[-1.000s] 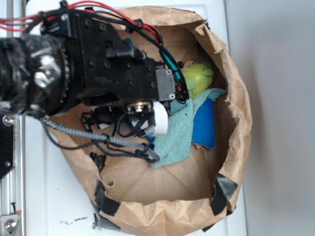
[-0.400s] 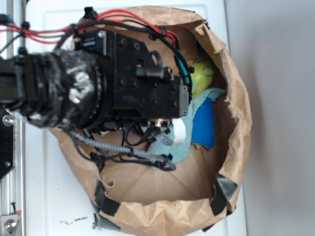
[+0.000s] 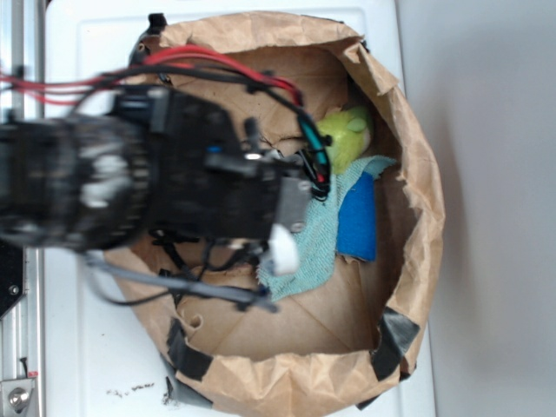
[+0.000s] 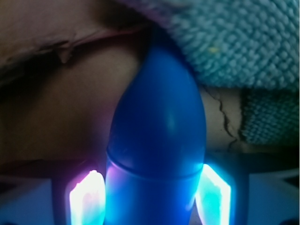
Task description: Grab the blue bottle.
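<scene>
Between the fingers [image 4: 86, 197] of the hand [image 4: 151, 197] sits the bottle [image 4: 157, 140], its tapered tip tucked under the cloth [image 4: 234, 42] inside the bag [image 3: 417, 200]. Fingers flank it closely; grip looks unconfirmed. Smooth plastic could slip, or the cloth snag.

You get even, bright daylight in the exterior view, but the arm [image 3: 130, 191] is smeared with motion blur. The wrist view is dim and soft; the bottle [image 4: 157, 154] fills it, and the fingers [image 4: 86, 199] glow with cyan-pink glare beside it.
</scene>
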Action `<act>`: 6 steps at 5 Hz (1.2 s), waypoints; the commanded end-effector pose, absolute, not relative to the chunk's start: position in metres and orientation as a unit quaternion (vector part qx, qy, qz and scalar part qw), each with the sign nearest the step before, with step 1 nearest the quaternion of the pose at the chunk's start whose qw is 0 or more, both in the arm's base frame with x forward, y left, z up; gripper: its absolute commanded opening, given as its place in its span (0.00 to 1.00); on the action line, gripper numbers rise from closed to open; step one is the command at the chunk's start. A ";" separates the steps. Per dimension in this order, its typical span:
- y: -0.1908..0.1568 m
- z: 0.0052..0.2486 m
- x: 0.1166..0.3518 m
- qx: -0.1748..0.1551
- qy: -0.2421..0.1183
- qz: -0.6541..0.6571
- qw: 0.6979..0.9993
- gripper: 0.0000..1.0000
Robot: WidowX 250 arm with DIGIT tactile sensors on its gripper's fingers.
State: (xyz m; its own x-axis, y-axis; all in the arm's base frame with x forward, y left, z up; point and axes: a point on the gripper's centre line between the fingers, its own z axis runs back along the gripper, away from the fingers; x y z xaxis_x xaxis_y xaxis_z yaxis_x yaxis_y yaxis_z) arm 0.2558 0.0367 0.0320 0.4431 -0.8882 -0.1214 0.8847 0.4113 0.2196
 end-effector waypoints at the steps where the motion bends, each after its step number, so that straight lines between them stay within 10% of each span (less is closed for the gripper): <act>1: 0.037 0.043 0.259 0.144 -0.032 -0.511 0.847 0.00; 3: 0.059 0.108 0.291 0.135 -0.074 -0.328 0.932 0.00; 6: 0.085 0.177 0.283 0.010 -0.125 -0.145 0.981 0.00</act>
